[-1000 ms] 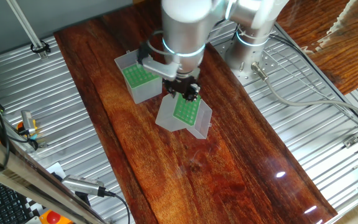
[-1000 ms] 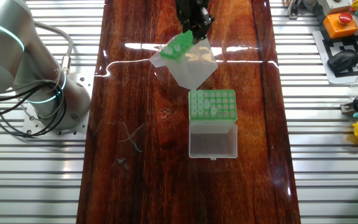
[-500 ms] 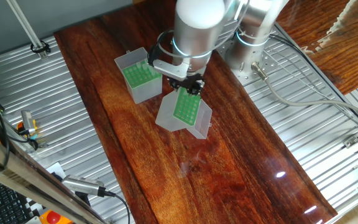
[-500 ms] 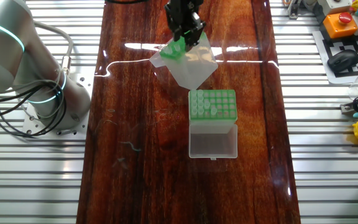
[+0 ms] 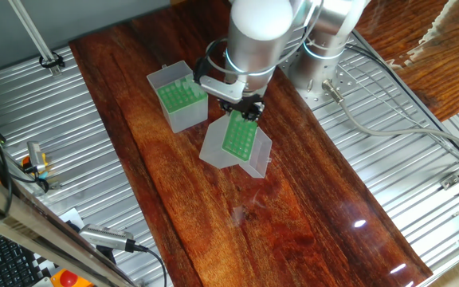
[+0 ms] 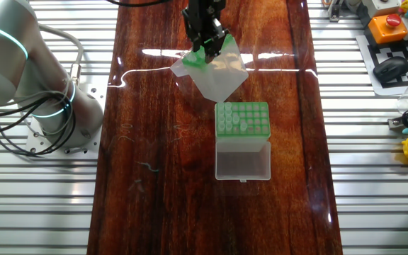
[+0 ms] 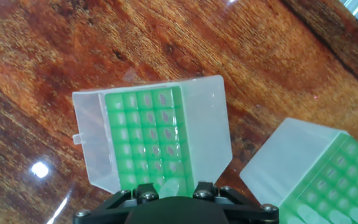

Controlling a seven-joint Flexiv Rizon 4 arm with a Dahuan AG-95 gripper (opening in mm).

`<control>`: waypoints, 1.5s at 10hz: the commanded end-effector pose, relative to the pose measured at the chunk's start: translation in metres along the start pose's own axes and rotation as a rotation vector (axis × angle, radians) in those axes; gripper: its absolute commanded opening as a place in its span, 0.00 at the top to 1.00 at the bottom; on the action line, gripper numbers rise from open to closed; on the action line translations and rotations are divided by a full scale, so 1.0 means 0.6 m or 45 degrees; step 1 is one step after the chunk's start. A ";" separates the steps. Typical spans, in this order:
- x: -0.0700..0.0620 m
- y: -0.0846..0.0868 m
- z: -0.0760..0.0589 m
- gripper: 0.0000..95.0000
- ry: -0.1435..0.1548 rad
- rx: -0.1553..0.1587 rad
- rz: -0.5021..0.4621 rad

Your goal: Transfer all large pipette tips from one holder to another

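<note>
Gripper (image 5: 248,106) hangs over the 12 o'clock edge of the whitish holder (image 5: 237,137); jaw state: partly open. Grey box (image 6: 241,119) sits at 5 o'clock with several large pipette tips (image 6: 230,117). Risk: an off-centre descent clips the rack and shoves the light holder.

The arm (image 5: 253,32) is built of thick, smooth silver-grey cylinders with rounded white caps. Thin rings glowing pale cyan mark the joints, one on the link above the wrist and one on the link behind it. The base (image 6: 48,117) is a silver dome on a round flange. Dark cables (image 6: 9,113) loop beside it. The gripper (image 5: 244,108) is black and compact. In the hand view its black housing shows small silver screws (image 7: 145,195).
</note>
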State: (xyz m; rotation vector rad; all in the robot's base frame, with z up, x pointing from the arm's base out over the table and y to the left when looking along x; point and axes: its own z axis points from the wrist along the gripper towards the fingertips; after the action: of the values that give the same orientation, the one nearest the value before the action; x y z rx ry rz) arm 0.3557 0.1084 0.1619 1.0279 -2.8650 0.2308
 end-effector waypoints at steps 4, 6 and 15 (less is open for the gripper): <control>-0.016 -0.009 0.001 1.00 -0.007 -0.002 0.008; -0.021 -0.017 -0.007 1.00 -0.003 -0.009 0.009; -0.041 -0.031 -0.019 1.00 -0.133 -0.227 0.271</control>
State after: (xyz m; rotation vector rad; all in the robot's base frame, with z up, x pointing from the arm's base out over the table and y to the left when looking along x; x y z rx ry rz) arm 0.3859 0.1099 0.1714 0.7601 -3.0064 -0.0346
